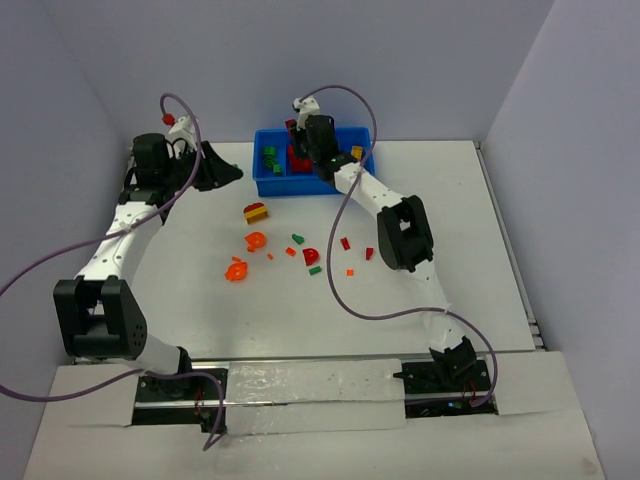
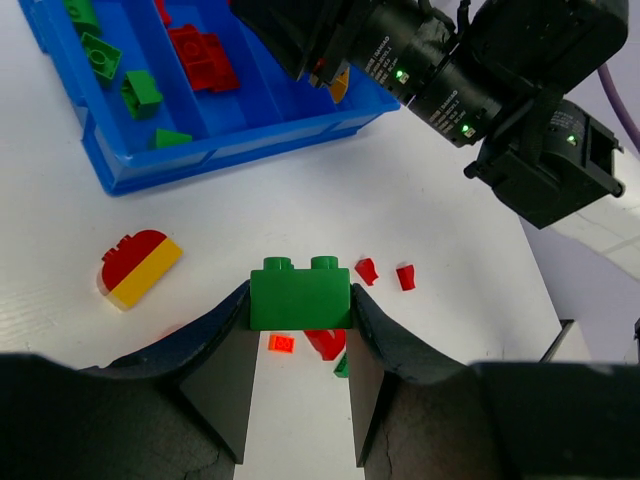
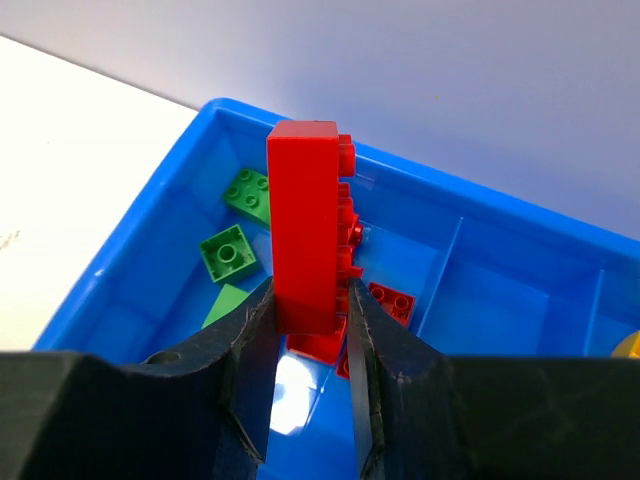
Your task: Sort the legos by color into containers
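From above, the surface (image 1: 420,200) is a plain matt white board, boxed in by pale grey walls. The blue tray (image 1: 262,188) sits at the far middle, glossy plastic with thin dividers. My right claw (image 1: 297,135) reaches over its left half. My left claw (image 1: 222,172) hangs off to the tray's left. Loose legos lie nearer on the surface: a red-and-yellow half-round piece (image 1: 256,212), two clear orange arches (image 1: 256,241) (image 1: 237,270), a red arch (image 1: 311,256) and small green and red bits.

At my left wrist, the left claw (image 2: 300,300) is clamped on a green brick (image 2: 300,293), two studs up, between dark rubbery fingers (image 2: 225,340). The half-round piece (image 2: 140,267) lies left of it, and the tray (image 2: 250,140) lies beyond. Green pieces (image 2: 140,92) fill the tray's leftmost compartment and red pieces (image 2: 205,55) the next. My right arm (image 2: 450,80) crosses the far right, black with green lights. Its white lettering is too small to read.

At my right wrist, the right claw (image 3: 308,310) pinches a tall red brick (image 3: 305,230) upright, its studs facing right, above the tray (image 3: 150,220). Green studded pieces (image 3: 230,252) lie in the left compartment. Red pieces (image 3: 390,302) lie under and beside the brick. A yellow piece (image 3: 628,345) shows at the right edge.
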Controlling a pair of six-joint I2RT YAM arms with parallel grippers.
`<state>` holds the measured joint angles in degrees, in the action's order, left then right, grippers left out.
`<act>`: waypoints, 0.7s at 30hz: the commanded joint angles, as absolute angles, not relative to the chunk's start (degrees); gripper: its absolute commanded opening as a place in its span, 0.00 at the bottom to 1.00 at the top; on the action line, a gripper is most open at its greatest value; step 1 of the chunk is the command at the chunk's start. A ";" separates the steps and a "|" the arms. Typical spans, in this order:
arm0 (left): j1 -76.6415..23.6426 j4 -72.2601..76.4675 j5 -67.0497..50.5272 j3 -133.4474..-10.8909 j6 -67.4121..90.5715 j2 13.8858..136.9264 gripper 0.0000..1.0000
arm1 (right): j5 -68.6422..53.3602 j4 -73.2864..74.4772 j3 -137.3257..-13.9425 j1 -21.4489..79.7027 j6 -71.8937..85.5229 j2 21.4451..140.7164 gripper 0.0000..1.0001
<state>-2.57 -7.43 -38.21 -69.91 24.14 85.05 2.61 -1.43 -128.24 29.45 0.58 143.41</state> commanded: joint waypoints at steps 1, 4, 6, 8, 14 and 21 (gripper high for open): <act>-1.25 -7.65 -37.33 -73.83 22.39 85.65 0.00 | 4.61 -8.26 -131.22 29.33 0.62 145.15 0.21; -1.06 -7.47 -37.35 -73.71 22.59 85.66 0.00 | 4.54 -9.87 -131.10 29.18 -1.14 145.84 0.25; -1.03 -7.50 -37.24 -73.68 22.59 85.69 0.00 | 4.89 -10.63 -131.04 29.18 -1.64 146.28 0.33; -0.94 -7.70 -37.06 -73.77 22.39 85.61 0.00 | 5.15 -11.47 -131.16 29.07 -1.99 146.48 0.48; -0.79 -7.77 -36.53 -74.06 21.65 85.63 0.00 | 5.22 -11.81 -131.81 28.89 -2.22 146.29 0.80; -1.05 -6.34 -33.76 -77.48 19.09 88.23 0.00 | 3.35 -12.65 -125.10 28.74 -3.25 136.05 0.91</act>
